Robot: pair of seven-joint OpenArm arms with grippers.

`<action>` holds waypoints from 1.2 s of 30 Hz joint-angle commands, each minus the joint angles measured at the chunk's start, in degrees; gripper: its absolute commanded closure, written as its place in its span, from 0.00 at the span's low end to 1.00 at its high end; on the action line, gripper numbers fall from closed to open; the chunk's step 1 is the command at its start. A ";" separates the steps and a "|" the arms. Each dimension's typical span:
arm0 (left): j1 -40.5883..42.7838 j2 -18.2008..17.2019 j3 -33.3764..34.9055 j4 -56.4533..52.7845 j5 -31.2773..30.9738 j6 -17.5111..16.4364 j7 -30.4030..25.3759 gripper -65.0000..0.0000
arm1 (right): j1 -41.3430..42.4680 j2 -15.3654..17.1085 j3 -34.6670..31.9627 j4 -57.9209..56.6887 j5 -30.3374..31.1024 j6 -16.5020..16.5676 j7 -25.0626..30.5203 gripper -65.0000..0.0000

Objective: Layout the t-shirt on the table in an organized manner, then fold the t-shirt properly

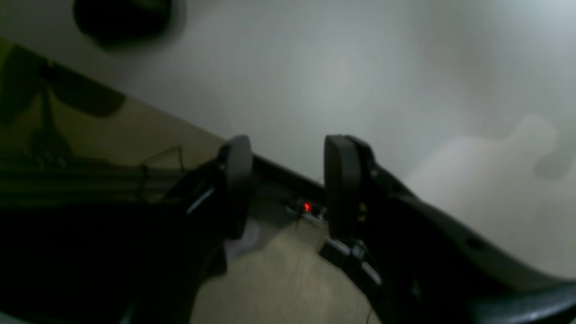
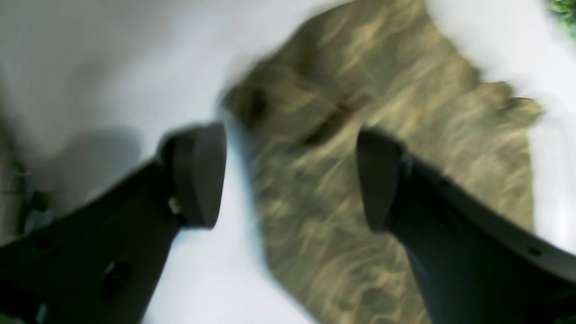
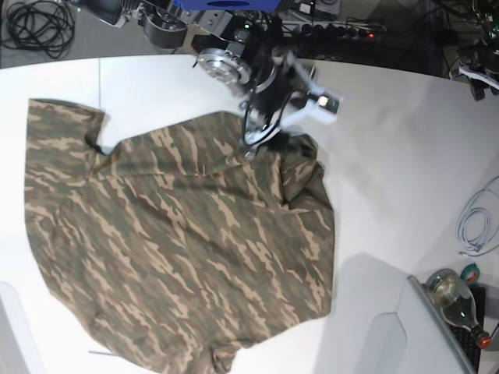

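Observation:
The camouflage t-shirt (image 3: 179, 234) lies spread over the left and middle of the white table (image 3: 390, 156), with folds bunched at its upper right corner. Above that bunched corner hovers my right gripper (image 3: 257, 139). In the right wrist view the right gripper (image 2: 290, 144) is open wide over blurred t-shirt cloth (image 2: 360, 67), with nothing between its pads. My left gripper (image 1: 290, 148) is open and empty at the table's edge over bare table (image 1: 360, 67); no t-shirt shows in that view. I cannot pick out the left arm in the base view.
A glass bottle (image 3: 456, 296), a green tape roll (image 3: 470, 273) and a white cable (image 3: 475, 222) lie at the table's right side. A pale grey tray-like shape (image 3: 421, 335) sits at the bottom right. Black cables (image 3: 39, 23) lie beyond the far left corner.

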State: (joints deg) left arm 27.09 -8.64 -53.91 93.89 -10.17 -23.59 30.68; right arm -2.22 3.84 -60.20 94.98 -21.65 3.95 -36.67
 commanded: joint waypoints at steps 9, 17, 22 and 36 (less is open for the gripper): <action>0.73 -0.89 -1.08 1.89 -0.16 0.43 -1.09 0.60 | 5.95 -7.31 1.61 -11.16 -1.25 -3.46 2.25 0.40; 2.75 -0.89 -0.55 3.39 -0.16 0.34 -1.45 0.60 | 3.84 -6.87 5.39 -11.33 -1.43 -3.73 5.41 0.40; 2.67 -1.25 -0.64 3.30 -0.16 0.34 -1.45 0.60 | 2.26 -3.62 7.33 -7.46 -1.43 -3.81 5.50 0.40; 2.67 -0.89 7.98 5.32 -0.77 -0.54 -1.62 0.59 | -7.06 0.78 35.99 1.77 -1.16 -3.46 10.25 0.40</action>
State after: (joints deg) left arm 29.69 -8.88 -45.82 97.69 -10.35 -24.10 30.63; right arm -9.80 5.21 -23.92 95.61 -22.74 0.86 -28.23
